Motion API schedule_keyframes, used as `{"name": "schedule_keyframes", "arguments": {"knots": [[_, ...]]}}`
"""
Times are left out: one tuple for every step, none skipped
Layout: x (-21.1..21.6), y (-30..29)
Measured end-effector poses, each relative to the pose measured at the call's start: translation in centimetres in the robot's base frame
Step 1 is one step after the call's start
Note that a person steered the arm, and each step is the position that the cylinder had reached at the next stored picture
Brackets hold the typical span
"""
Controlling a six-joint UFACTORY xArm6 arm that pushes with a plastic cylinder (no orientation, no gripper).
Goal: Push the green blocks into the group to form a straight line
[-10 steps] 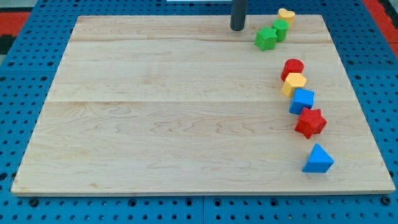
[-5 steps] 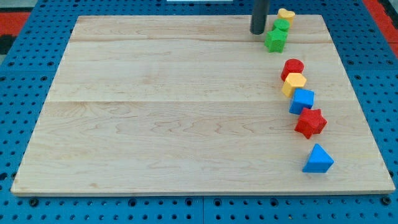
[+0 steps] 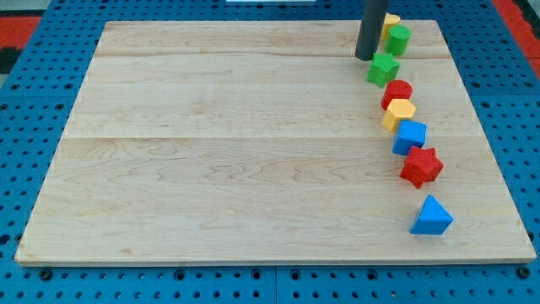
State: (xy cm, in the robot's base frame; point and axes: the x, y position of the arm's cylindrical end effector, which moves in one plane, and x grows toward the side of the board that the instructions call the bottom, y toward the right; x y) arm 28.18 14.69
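My tip (image 3: 366, 57) stands at the view's top right, just left of and above the green star block (image 3: 383, 67). The green round block (image 3: 397, 39) sits right of the rod, beside the yellow heart block (image 3: 390, 21), which the rod partly hides. Below the green star, a curving row runs down the view's right: red round block (image 3: 396, 91), yellow hexagon block (image 3: 399, 112), blue square block (image 3: 410, 136), red star block (image 3: 421, 166), blue triangle block (image 3: 432, 216). The green star nearly touches the red round block.
The wooden board (image 3: 236, 143) lies on a blue pegboard (image 3: 25, 110). All blocks stand close to the board's right edge, and the yellow heart is near its top edge.
My tip has moved right and slightly down. The green star slid down and right toward the red round block. The green round block shifted right, next to the yellow heart.
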Motion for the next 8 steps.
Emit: {"name": "schedule_keyframes", "arguments": {"knots": [[1.4,2.0],[0.9,3.2],[0.5,7.6],[-2.3,12.5],[-7.8,11.7],[-8.5,6.1],[-6.8,4.2],[-5.8,6.7]]}}
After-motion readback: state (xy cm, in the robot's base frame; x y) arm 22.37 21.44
